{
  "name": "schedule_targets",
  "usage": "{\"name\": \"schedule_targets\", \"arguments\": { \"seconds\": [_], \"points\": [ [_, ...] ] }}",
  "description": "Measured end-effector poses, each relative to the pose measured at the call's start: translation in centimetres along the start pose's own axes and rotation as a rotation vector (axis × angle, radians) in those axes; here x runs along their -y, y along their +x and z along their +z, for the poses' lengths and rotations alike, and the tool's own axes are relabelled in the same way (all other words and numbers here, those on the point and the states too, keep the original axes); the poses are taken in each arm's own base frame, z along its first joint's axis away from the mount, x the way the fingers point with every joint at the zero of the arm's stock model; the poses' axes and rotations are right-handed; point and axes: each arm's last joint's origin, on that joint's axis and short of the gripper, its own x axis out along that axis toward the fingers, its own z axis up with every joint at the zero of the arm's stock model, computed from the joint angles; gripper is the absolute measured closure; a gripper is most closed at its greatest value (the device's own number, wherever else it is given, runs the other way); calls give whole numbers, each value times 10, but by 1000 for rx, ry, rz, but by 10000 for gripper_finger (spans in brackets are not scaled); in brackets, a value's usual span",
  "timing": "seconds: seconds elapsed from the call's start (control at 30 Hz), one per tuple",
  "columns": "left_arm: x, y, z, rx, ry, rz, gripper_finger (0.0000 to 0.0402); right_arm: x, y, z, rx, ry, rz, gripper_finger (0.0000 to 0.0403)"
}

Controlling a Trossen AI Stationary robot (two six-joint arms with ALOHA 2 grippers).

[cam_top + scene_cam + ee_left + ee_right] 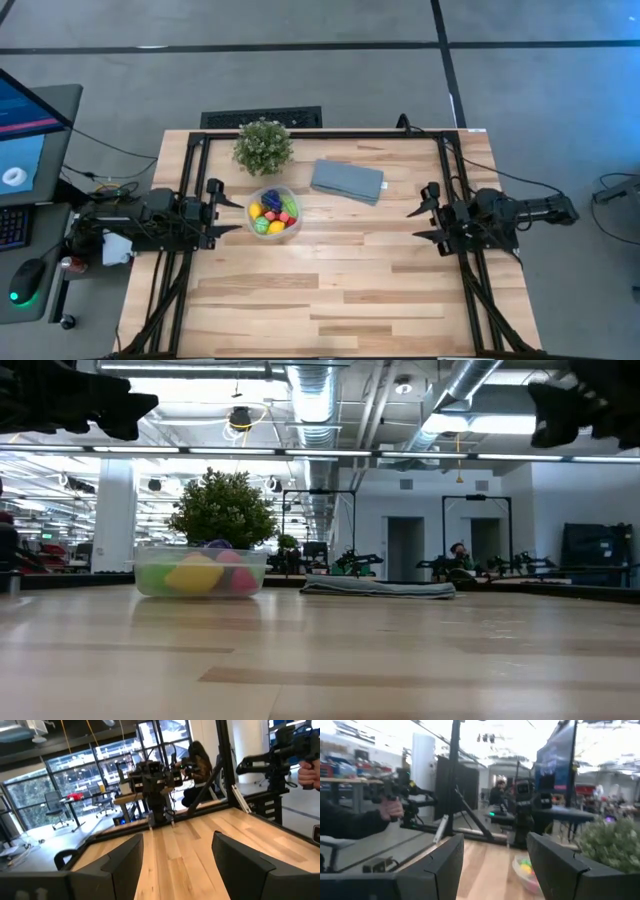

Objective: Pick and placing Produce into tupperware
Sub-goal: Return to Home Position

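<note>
You have both grippers raised off the tabletop (pixel 340 290), each partly open with nothing held. The left gripper (pixel 231 216) hangs at the left side, and the right gripper (pixel 417 224) hangs at the right side. Near the left gripper's fingertips, the round clear tupperware (pixel 297 221) stands on the tabletop left of centre, with the produce (pixel 272 212) heaped inside it in yellow, green, red and purple-blue. Farther back, the folded grey-blue cloth (pixel 347 180) lies to the tupperware's right and the potted plant (pixel 263 145) stands just behind it.
</note>
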Motion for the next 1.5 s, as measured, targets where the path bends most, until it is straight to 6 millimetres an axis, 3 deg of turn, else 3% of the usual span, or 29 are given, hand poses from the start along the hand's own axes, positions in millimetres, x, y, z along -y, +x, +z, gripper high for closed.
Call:
{"name": "schedule_targets", "arguments": {
  "seconds": [0.33,0.5,0.83,1.13,1.5],
  "points": [
    [3,1,-9,-21,52,-53,175,-6,0,-11,-120,21,3,159],
    [6,4,-22,7,100,-44,175,-8,0,-12,-131,12,4,159],
    [-1,3,-24,-13,113,17,175,-5,0,-10,-117,0,-56,159],
    [-17,0,-26,-32,-83,205,175,6,-2,-13,-139,90,-232,159],
    [-16,0,-32,-64,-160,106,175,7,-3,-18,-196,124,-239,159]
  ]
}}
